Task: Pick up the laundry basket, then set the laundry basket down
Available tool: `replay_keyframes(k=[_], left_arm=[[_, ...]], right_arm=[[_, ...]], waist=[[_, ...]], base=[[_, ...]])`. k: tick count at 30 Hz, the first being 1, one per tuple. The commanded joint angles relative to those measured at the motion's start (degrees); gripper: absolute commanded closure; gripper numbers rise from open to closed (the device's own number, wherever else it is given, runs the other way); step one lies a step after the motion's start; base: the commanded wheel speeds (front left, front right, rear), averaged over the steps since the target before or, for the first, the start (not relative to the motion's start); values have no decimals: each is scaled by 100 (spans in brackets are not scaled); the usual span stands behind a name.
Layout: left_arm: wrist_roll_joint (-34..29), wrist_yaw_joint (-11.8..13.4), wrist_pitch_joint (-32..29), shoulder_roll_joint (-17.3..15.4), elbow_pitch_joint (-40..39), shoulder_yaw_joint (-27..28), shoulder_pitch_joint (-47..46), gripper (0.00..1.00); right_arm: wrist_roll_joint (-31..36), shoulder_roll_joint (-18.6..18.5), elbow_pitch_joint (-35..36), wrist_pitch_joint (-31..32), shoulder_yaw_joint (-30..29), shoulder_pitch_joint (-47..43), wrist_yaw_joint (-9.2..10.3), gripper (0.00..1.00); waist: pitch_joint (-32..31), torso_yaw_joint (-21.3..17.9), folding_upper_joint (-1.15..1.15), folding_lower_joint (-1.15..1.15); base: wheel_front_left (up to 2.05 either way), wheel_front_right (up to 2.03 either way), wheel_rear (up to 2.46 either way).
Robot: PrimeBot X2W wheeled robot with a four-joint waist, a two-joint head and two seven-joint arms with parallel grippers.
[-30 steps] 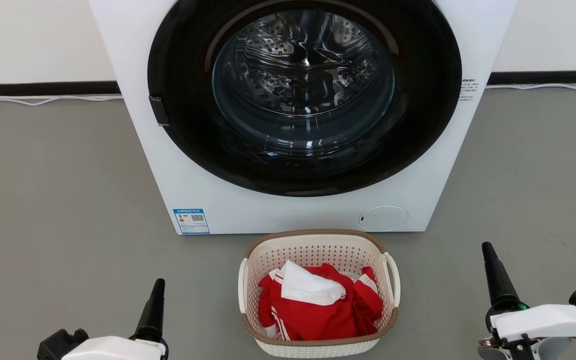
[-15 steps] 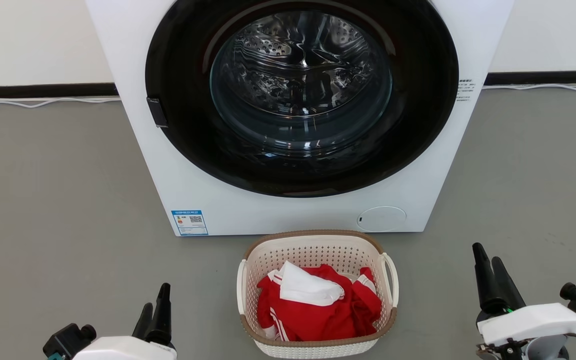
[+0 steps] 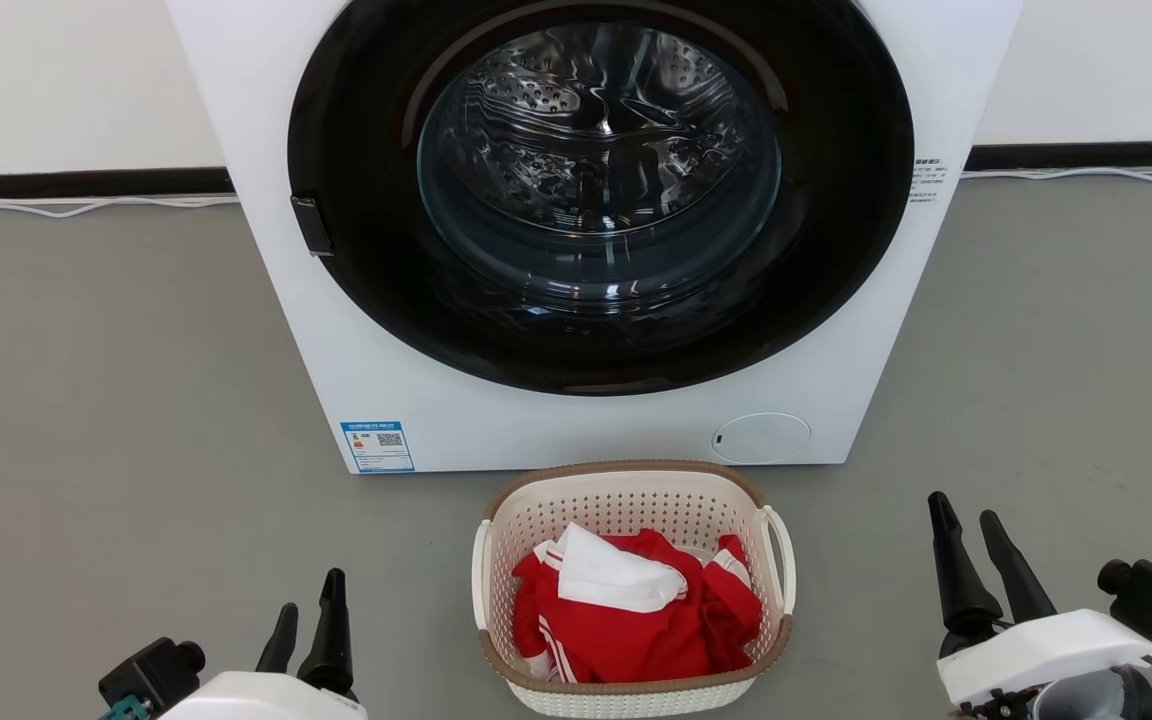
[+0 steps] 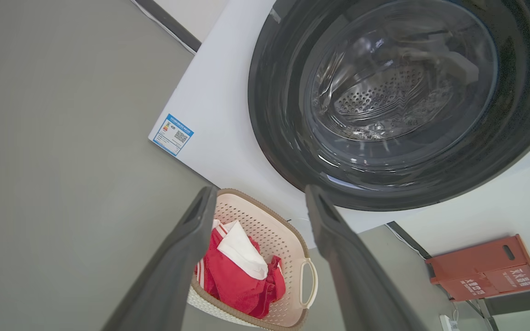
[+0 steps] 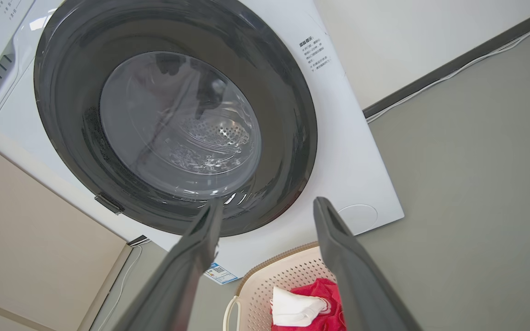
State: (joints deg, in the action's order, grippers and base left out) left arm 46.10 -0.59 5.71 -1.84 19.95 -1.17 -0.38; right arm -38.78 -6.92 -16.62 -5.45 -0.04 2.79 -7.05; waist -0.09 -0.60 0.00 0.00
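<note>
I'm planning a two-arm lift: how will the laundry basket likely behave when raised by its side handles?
The laundry basket looks like thin perforated plastic, so probably light and slightly flexible. Its clothes lie loosely heaped low inside, so tipping seems unlikely, though they may shift.

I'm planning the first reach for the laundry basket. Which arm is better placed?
Left, probably, narrowly. The left gripper is open with the laundry basket seen between its fingers; the right gripper is open too, but aims more at the washer.
</note>
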Motion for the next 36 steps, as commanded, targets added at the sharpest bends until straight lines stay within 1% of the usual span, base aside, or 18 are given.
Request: replay_keyframes(k=[1,23,36], left_arm=[[-185,44,93,-53,-128,71,-275,0],[-1638,258,462,-75,-119,-29,-295,0],[-2431,372,664,-88,-70,-84,-295,0]], right_arm=[[210,-103,132,-115,85,322,-27,0],[1687,-255,122,-486,218,361,-34,0],[2380,-261,-14,-688,186,352,-39,0]], waist=[[-1,0,0,0],[19,0,0,0],[23,-22,0,0]], base=[[0,0,0],[0,0,0],[0,0,0]])
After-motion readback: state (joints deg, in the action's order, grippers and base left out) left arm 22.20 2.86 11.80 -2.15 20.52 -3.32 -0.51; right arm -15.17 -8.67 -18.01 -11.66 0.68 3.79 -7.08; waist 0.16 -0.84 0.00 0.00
